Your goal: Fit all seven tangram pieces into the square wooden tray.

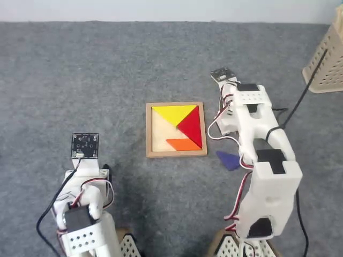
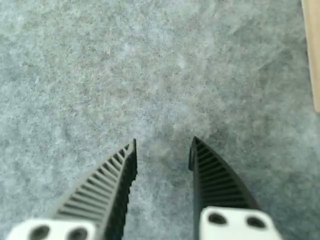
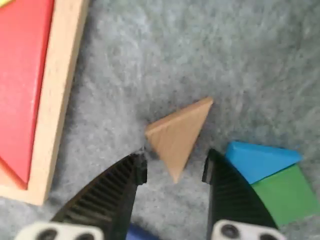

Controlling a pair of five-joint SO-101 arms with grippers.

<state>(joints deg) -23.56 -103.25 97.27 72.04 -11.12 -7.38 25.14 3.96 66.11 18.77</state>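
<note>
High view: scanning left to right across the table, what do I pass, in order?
Left arm → wooden tray → right arm → slatted basket at the edge. The purple piece overlaps the right arm, so I left it out.

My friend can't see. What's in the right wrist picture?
The right gripper, fingers open, straddles the tip of a plain wooden triangle on grey carpet. A blue piece and a green piece lie together nearby, and the wooden tray with a red piece in it is on the triangle's other side.
</note>
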